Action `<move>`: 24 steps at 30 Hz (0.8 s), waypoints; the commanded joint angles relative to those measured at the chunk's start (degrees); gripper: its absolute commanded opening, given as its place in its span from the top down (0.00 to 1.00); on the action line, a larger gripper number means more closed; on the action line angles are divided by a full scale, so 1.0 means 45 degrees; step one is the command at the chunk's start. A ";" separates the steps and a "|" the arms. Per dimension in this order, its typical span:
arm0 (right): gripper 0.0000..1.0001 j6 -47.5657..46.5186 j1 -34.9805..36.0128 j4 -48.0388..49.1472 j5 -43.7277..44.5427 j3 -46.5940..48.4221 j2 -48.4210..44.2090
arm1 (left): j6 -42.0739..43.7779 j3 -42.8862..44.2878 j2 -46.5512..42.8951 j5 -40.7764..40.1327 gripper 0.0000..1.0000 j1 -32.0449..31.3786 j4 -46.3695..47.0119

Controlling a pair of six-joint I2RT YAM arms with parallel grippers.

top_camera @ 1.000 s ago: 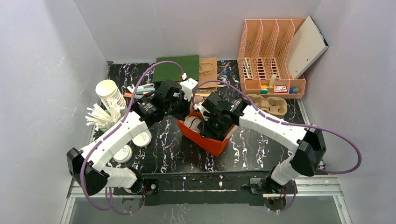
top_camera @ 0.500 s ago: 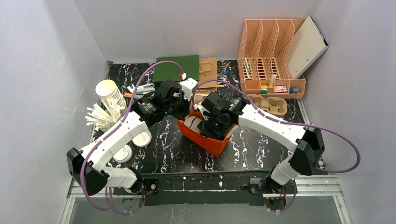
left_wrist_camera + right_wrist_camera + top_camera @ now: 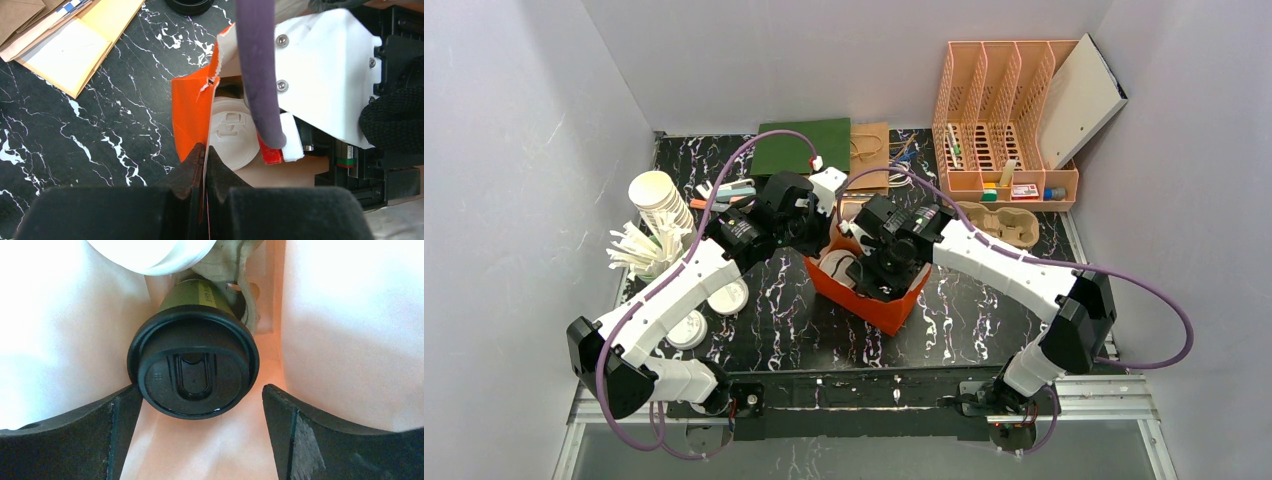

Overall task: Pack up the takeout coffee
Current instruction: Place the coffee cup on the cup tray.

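Right wrist: right gripper opened wider around takeout coffee.

A stack of white paper cups leans at the left edge of a black marbled table, two white lids nearby. At the back, a green bag and a brown paper bag lie flat beside a peach desk organizer, with a cardboard cup carrier just in front of it.

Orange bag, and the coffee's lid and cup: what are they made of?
Bag: looks like paper, matte orange; its top edge is torn and ragged.
Lid: probably plastic, glossy black, with a moulded sip slot.
Cup: likely paper, dull dark green, though little of it shows.
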 commanded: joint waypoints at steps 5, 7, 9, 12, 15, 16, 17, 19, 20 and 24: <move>0.02 -0.0202 -0.0107 -0.0393 -0.0050 0.1563 -0.0046 | 0.0035 0.0434 0.0250 -0.0041 1.00 -0.0089 -0.0360; 0.02 -0.0262 -0.0117 -0.0381 -0.0257 0.1732 -0.0048 | 0.0069 0.0485 0.0303 -0.0058 1.00 -0.0090 -0.0370; 0.02 -0.0303 -0.0119 -0.0418 -0.0399 0.1908 -0.0068 | 0.0089 0.0483 0.0308 -0.0069 1.00 -0.0085 -0.0365; 0.02 -0.0334 -0.0127 -0.0467 -0.0405 0.2254 -0.0105 | 0.0101 0.0473 0.0286 -0.0115 1.00 -0.0082 -0.0385; 0.02 -0.0398 -0.0120 -0.0555 -0.0388 0.2693 -0.0126 | 0.0090 0.0496 0.0323 -0.0191 1.00 -0.0091 -0.0377; 0.02 -0.0436 -0.0119 -0.0592 -0.0386 0.2857 -0.0127 | 0.0081 0.0502 0.0354 -0.0223 1.00 -0.0084 -0.0371; 0.02 -0.0484 -0.0119 -0.0629 -0.0361 0.3019 -0.0117 | 0.0066 0.0525 0.0390 -0.0284 1.00 -0.0090 -0.0376; 0.02 -0.0574 -0.0129 -0.0692 -0.0328 0.3353 -0.0075 | 0.0061 0.0533 0.0442 -0.0298 1.00 -0.0074 -0.0336; 0.02 -0.0579 -0.0121 -0.0700 -0.0342 0.3469 -0.0059 | 0.0053 0.0534 0.0472 -0.0298 1.00 -0.0089 -0.0317; 0.03 -0.0933 -0.0119 -0.0658 -0.0403 0.4009 0.0018 | 0.0089 0.0585 0.0598 -0.0298 1.00 -0.0075 -0.0192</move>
